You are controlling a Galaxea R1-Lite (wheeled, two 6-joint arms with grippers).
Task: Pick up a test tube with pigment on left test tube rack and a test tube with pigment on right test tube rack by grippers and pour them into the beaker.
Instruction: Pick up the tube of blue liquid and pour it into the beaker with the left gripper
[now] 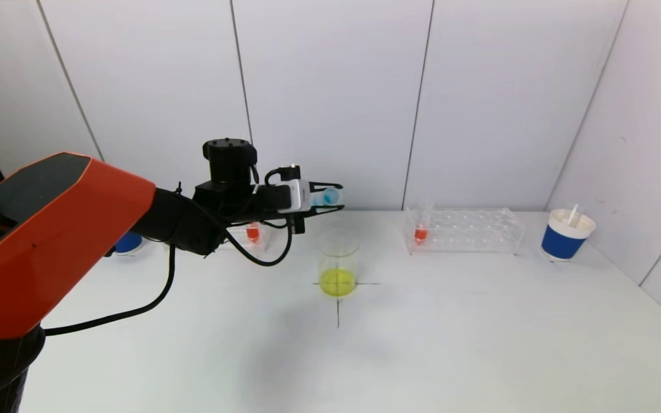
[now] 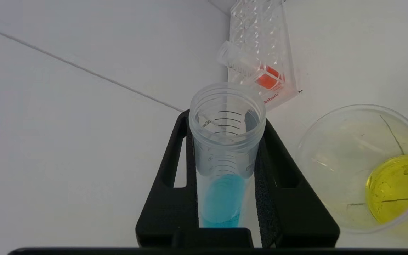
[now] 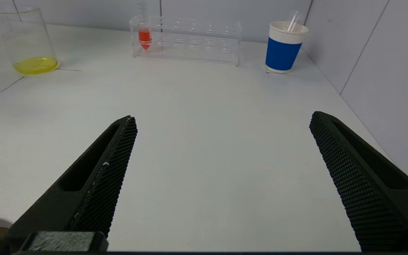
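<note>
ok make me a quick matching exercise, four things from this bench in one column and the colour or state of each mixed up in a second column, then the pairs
Column one
1. test tube in the left gripper
2. beaker
3. test tube in the right rack
4. right gripper

Column two
A. holds yellow liquid at its bottom
B. open, holding nothing
C. holds blue liquid, tipped over near the beaker
D. holds orange-red liquid, standing upright

Pairs: 1-C, 2-A, 3-D, 4-B
</note>
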